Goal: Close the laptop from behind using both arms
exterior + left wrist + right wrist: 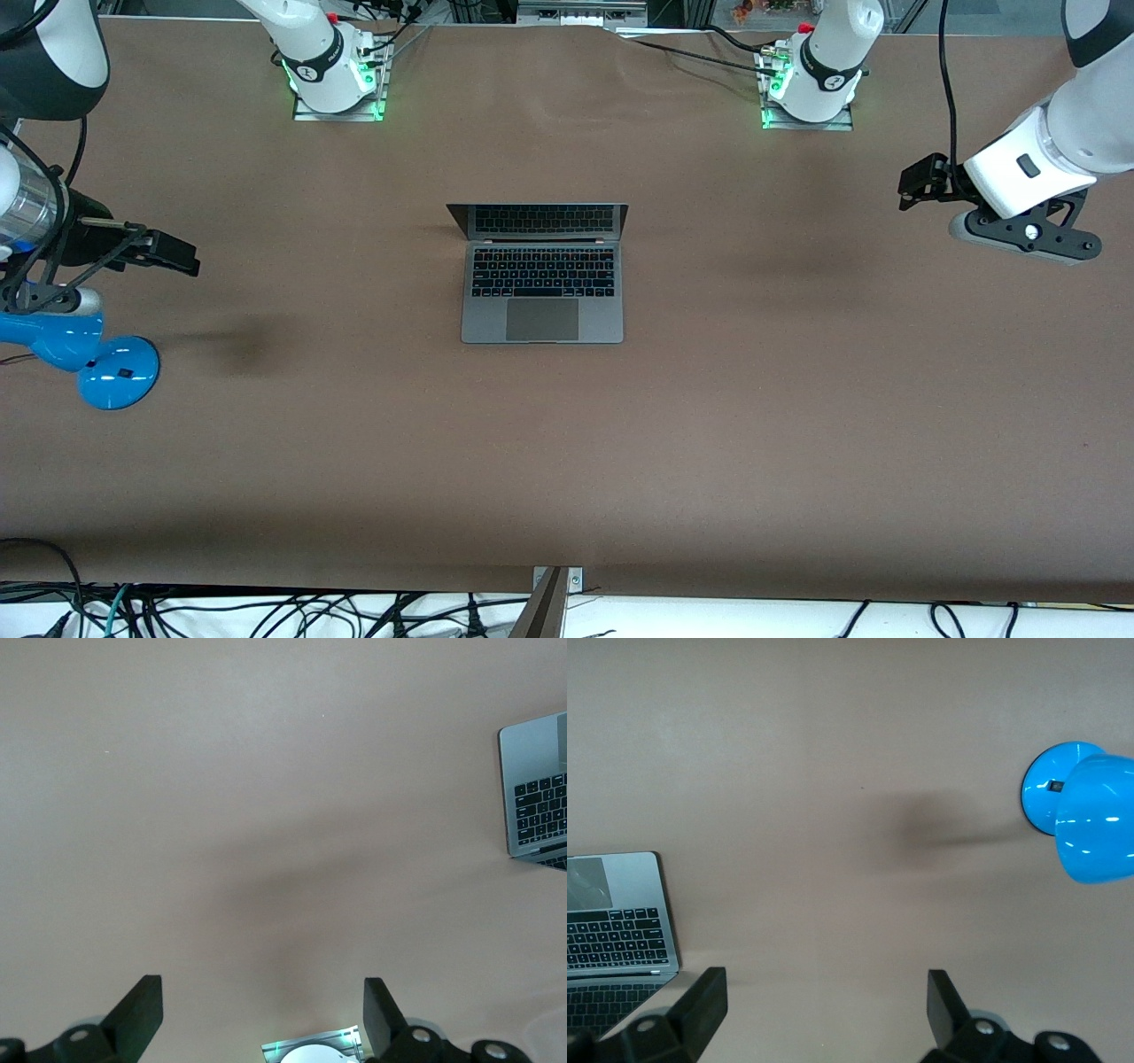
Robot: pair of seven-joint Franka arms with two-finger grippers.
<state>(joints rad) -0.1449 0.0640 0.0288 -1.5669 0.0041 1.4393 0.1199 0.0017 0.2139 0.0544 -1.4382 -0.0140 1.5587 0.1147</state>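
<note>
The laptop point(542, 275) lies open at the middle of the brown table point(567, 461), its screen toward the robots' bases. Only the front view shows it whole; each wrist view catches one corner. The left gripper point(263, 1014) hangs spread wide over bare table, empty. The right gripper point(827, 1010), likewise released and empty, hovers near the blue desk lamp point(84, 350).

My left gripper point(921, 182) hangs open over the table point(797, 399) at three o'clock from the laptop point(542, 292); my right gripper point(173, 252) hangs open at nine o'clock, over the table just above the lamp point(84, 346)
</note>
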